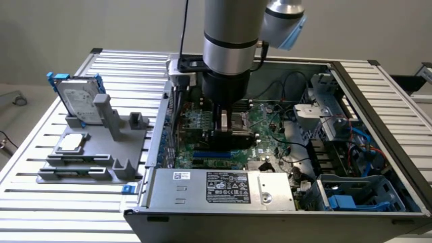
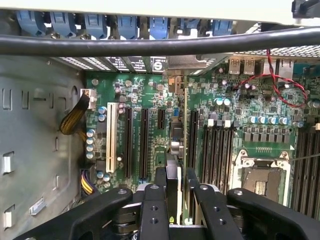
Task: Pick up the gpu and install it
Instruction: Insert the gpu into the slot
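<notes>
Above the motherboard [image 2: 250,107], the gripper [image 2: 176,175] clamps the gpu [image 2: 178,192] by its upper edge; the card looks light, stiff and fragile.

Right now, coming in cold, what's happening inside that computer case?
The arm's hand is down inside the open computer case, over the green motherboard. It grips the gpu edge-on between its fingers, lined up along the expansion slots. Whether the card is seated in a slot is unclear. The hard drive and CPU chip sit on the grey fixture outside the case.
</notes>
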Robot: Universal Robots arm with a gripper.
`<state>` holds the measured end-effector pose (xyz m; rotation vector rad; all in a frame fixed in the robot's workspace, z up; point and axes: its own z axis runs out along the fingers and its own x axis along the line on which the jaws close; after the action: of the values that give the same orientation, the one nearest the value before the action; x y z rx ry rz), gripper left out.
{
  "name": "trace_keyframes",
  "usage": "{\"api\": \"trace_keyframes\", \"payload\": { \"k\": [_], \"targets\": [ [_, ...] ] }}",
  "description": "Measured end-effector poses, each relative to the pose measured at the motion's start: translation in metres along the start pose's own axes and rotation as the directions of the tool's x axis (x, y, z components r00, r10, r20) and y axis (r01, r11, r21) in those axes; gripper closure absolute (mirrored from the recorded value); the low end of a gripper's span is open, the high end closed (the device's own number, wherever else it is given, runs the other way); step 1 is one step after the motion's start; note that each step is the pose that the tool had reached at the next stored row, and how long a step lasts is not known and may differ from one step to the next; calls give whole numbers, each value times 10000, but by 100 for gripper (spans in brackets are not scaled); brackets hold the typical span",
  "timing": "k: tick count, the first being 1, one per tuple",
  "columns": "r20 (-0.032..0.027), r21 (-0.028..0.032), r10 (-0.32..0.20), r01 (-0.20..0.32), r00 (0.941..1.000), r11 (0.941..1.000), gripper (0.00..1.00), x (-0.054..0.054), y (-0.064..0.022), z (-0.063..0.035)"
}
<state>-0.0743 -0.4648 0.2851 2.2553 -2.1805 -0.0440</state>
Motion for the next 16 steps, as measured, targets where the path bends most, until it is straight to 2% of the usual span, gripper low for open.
{"api": "trace_keyframes", "payload": {
  "k": [16],
  "targets": [
    [2, -16, 18, -18, 10000, 10000, 74, -8, 47, 88]
  ]
}}
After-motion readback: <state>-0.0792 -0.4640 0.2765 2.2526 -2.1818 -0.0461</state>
